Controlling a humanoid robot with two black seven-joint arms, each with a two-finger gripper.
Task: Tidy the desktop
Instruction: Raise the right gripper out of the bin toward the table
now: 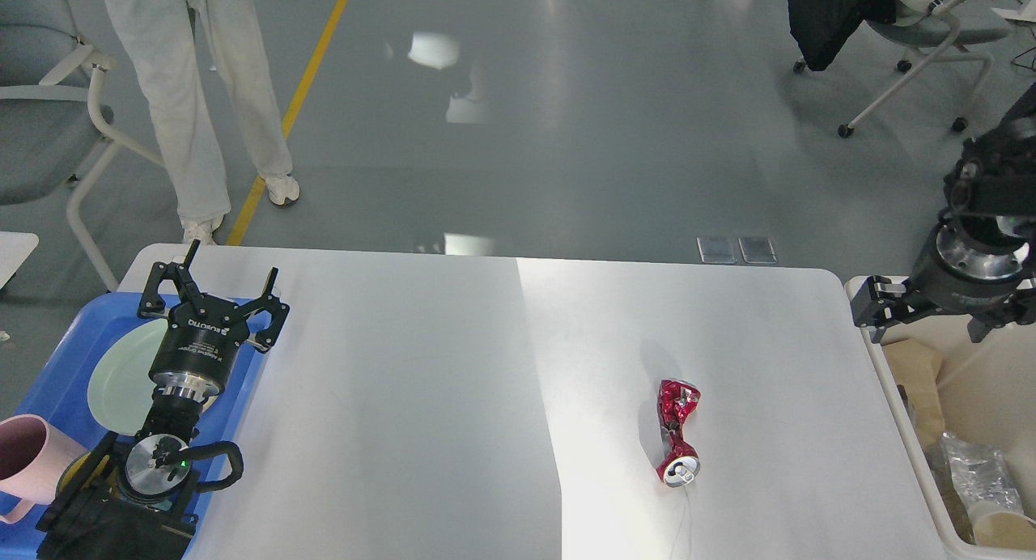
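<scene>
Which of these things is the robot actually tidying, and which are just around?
Part of the job:
- desktop
- crushed red can lying on it
- white bin holding rubbish
- blue tray with pale green plate and pink mug

Just around:
- office chairs
- standing person
</scene>
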